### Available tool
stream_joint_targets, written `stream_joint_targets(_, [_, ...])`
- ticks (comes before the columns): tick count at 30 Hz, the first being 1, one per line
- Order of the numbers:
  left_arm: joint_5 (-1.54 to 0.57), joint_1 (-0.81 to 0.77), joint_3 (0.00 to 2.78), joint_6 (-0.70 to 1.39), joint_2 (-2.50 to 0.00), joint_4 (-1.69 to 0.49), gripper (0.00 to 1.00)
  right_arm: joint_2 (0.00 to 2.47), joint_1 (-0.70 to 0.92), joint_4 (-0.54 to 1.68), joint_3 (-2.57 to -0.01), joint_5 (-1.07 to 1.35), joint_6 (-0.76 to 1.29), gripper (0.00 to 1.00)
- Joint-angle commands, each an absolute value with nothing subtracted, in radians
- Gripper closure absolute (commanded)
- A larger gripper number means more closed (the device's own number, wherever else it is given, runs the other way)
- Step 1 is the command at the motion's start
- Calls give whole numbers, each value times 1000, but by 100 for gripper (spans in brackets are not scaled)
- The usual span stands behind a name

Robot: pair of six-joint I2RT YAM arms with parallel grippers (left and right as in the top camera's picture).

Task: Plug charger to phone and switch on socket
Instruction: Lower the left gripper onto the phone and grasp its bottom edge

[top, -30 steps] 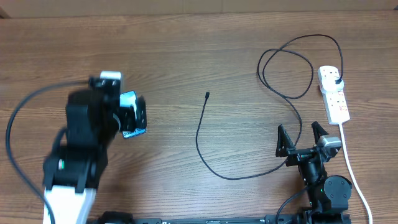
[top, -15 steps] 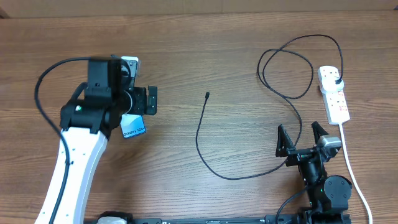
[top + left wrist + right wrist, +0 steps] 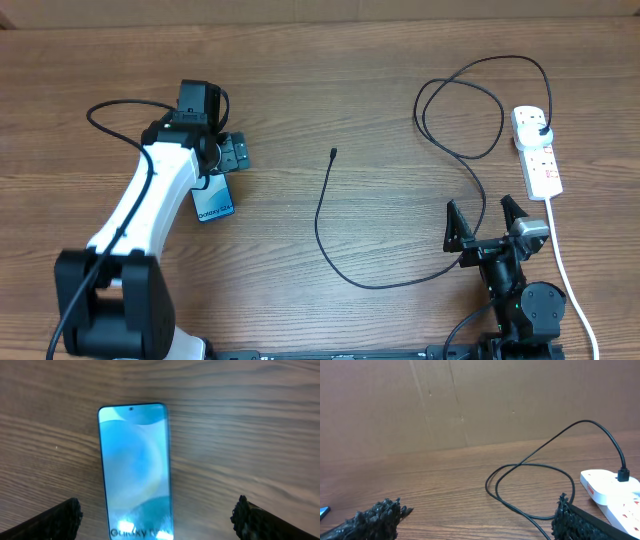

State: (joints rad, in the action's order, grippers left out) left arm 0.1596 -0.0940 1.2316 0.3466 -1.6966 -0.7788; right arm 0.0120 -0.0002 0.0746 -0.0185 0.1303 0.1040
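The phone (image 3: pixel 214 203) lies flat on the table at the left, its blue-teal screen lit, partly hidden by my left arm. In the left wrist view the phone (image 3: pixel 134 470) lies between and below my fingers. My left gripper (image 3: pixel 232 155) (image 3: pixel 155 522) is open and empty over the phone. The charger, a thin black cable (image 3: pixel 319 225), has its connector tip (image 3: pixel 332 153) free at mid-table. Its plug (image 3: pixel 543 130) sits in the white socket strip (image 3: pixel 540 165). My right gripper (image 3: pixel 485 225) (image 3: pixel 477 520) is open and empty beside the cable (image 3: pixel 535 467).
The socket's white cord (image 3: pixel 562 265) runs down the right side past my right arm. The cable loops (image 3: pixel 460 105) lie left of the strip. The plug (image 3: pixel 622 476) and the strip (image 3: pixel 612 492) show in the right wrist view, with a brown cardboard wall (image 3: pixel 470 405) behind.
My left arm has swung and stretched out, and its gripper has moved down over the phone. The phone, the cable and the right arm have not moved.
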Motion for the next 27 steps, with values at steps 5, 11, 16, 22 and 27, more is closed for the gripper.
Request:
stream_joint_targets(5, [191,-46,1253,435,-1810,-732,0,3,-7,69,-8,133,103,0])
stream_joint_targets(11, [171,-27,1253,453,-1881,-708,0,3,-7,69,-8,133,103,0])
stream_joint_targets(16, [135,-6,1253,453,-1897,-710,0,3,-7,69,-8,132,103,0])
stream_joint_targets(22, [69,27,1250,453,-1910,-709,0,3,-7,69,-8,132,103,0])
stream_joint_targets(27, [68,28,1250,449,-1943,-710,0,3,-7,69,-8,133,103,0])
